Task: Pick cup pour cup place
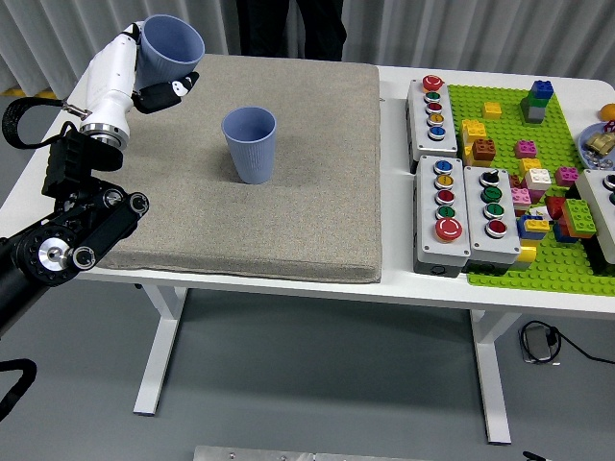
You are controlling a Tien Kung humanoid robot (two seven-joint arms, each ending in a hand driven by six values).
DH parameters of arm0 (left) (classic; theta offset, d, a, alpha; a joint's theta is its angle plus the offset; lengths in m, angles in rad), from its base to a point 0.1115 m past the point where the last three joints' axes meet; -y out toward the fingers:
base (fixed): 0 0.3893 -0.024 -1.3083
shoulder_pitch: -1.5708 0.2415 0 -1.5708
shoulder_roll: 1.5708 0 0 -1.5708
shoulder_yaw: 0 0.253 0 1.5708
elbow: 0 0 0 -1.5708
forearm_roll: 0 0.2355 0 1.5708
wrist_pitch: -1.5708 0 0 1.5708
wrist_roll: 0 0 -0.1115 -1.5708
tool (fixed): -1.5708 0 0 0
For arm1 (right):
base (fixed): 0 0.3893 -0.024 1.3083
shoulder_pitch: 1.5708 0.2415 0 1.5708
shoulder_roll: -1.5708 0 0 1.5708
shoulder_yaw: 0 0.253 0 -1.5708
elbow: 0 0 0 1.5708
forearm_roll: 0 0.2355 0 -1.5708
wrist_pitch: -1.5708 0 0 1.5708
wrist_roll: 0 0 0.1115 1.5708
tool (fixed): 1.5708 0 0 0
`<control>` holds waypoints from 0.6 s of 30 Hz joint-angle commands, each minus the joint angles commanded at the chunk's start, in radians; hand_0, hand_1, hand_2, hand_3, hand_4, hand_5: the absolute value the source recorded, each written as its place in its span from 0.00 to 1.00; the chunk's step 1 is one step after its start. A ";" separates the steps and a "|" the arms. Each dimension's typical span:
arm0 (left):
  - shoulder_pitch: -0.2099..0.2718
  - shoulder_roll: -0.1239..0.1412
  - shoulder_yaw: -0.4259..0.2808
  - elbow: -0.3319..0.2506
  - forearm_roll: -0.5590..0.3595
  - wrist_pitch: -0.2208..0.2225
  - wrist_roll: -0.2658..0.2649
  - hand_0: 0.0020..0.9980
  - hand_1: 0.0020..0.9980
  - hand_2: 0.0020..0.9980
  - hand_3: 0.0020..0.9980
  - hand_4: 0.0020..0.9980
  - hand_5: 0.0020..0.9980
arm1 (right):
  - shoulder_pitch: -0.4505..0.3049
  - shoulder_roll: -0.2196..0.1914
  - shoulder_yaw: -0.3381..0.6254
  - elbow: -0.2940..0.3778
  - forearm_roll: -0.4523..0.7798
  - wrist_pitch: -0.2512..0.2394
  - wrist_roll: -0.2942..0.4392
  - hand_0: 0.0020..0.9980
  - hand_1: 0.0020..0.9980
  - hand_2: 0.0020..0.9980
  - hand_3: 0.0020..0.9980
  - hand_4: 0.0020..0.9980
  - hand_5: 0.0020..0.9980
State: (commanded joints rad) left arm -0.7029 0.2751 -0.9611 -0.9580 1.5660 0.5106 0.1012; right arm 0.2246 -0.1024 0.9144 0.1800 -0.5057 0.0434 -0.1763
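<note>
A blue ribbed cup (250, 144) stands upright on the grey mat (288, 211), a little left of its middle. My left hand (154, 79) is shut on a second blue cup (171, 44), held in the air over the mat's far left corner. That held cup is tilted only slightly, with its mouth facing up and to the right. It sits well left of the standing cup and apart from it. My right arm does not show.
Grey button boxes (454, 206) lie right of the mat. A green baseplate (500, 259) with several coloured bricks fills the far right. A person in dark clothes (288, 24) stands at the table's far side.
</note>
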 joint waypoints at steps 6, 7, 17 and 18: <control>0.047 -0.037 -0.044 0.032 -0.247 -0.028 -0.148 0.63 0.62 0.70 0.72 0.49 0.00 | 0.001 0.001 0.004 0.000 -0.004 -0.001 -0.001 0.66 0.65 0.67 0.65 0.44 0.11; 0.052 -0.042 -0.052 0.036 -0.292 -0.030 -0.168 0.63 0.61 0.70 0.72 0.50 0.00 | 0.001 0.001 0.005 0.000 -0.005 0.000 -0.001 0.66 0.65 0.67 0.65 0.44 0.11; 0.131 -0.081 -0.120 0.102 -0.442 -0.052 -0.335 0.64 0.62 0.70 0.72 0.53 0.00 | -0.004 0.008 0.008 0.000 -0.019 0.002 -0.004 0.66 0.65 0.67 0.65 0.44 0.12; 0.135 -0.084 -0.122 0.107 -0.439 -0.051 -0.339 0.64 0.62 0.70 0.72 0.53 0.00 | -0.004 0.009 0.008 0.000 -0.021 0.002 -0.004 0.66 0.65 0.67 0.65 0.44 0.12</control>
State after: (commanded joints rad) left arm -0.5681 0.1911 -1.0836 -0.8509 1.1272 0.4594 -0.2378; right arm 0.2207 -0.0937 0.9226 0.1800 -0.5263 0.0457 -0.1805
